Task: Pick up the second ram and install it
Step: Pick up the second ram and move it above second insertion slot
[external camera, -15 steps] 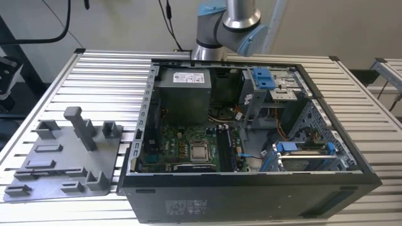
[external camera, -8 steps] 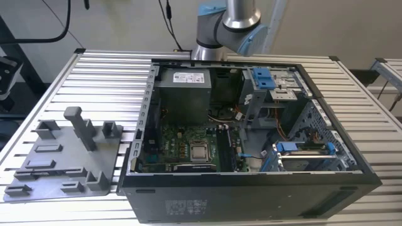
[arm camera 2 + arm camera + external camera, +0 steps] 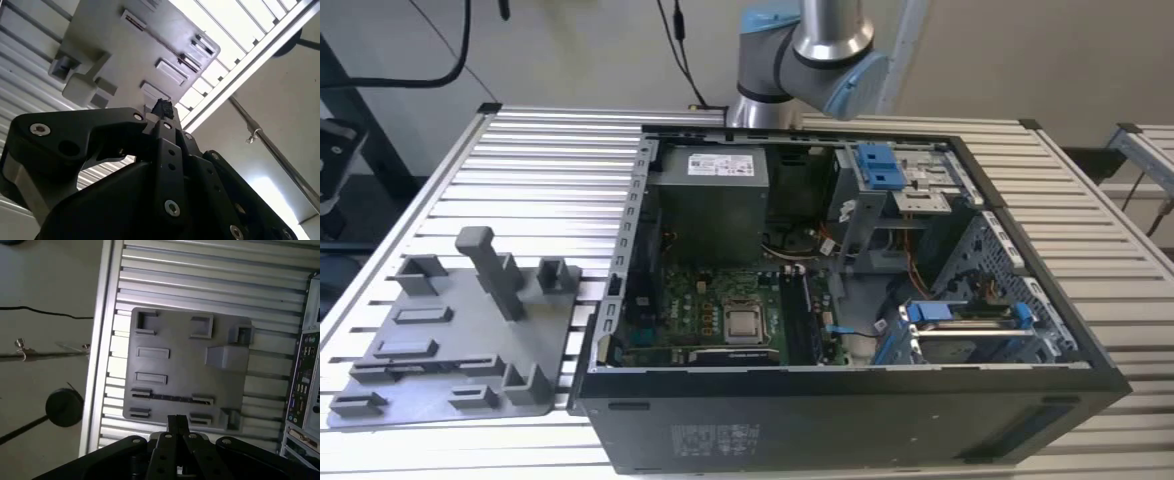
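As the gripper [image 3: 178,422] hung above the gray tray [image 3: 180,365], it pointed down toward one edge of that tray in the first wrist view. Its jaws were pressed together, with nothing between them. Just beyond the gripper, and apart from it, the memory stick [image 3: 170,397] lay on the tray as a thin dark strip, seated between small raised blocks. Farther across the tray stood a taller block [image 3: 227,356] among several low rectangular holders.

The tray rested on a slatted metal table [image 3: 534,170], and in the exterior view the stick lay along the tray's nearer part, toward the exterior view's left. Just beside the tray, on the exterior view's right, sat an open computer case [image 3: 854,410]. Inside it a green circuit board [image 3: 700,310] carried a square silver processor [image 3: 744,322], with a gray power box [image 3: 707,205] behind and blue clips [image 3: 881,165] farther back. Beyond the case, at the table's far edge, the robot arm [image 3: 807,45] rose toward the top of the exterior view.
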Motion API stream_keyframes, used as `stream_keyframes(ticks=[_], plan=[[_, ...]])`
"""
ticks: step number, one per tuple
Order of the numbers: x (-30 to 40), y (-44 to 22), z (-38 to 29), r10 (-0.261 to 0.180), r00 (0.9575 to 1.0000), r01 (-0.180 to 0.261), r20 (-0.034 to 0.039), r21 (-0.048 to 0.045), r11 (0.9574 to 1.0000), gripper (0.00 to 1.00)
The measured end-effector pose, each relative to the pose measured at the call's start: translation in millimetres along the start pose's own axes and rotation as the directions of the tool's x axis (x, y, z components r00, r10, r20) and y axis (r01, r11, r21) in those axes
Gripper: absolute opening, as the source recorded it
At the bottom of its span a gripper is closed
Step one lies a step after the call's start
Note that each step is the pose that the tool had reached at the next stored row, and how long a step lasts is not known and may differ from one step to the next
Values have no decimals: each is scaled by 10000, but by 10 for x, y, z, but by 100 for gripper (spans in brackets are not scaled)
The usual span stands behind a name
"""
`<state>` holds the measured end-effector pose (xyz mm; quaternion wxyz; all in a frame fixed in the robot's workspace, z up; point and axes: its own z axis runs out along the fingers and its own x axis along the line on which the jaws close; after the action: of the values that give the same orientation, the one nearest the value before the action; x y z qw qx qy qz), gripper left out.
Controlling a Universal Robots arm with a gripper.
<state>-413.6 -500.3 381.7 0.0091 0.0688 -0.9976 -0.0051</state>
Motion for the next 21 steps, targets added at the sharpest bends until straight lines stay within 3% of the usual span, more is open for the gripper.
stream_keyframes(ticks=[3,14,18,21], plan=[[2,0,0,-375,9993,375,-14,63,9993,11],[4,1,5,-1380,9904,1380,-19,83,9904,11],[4,1,10,-1690,9856,1691,-23,88,9856,11],[4,1,15,-2020,9794,2020,-28,96,9793,11]])
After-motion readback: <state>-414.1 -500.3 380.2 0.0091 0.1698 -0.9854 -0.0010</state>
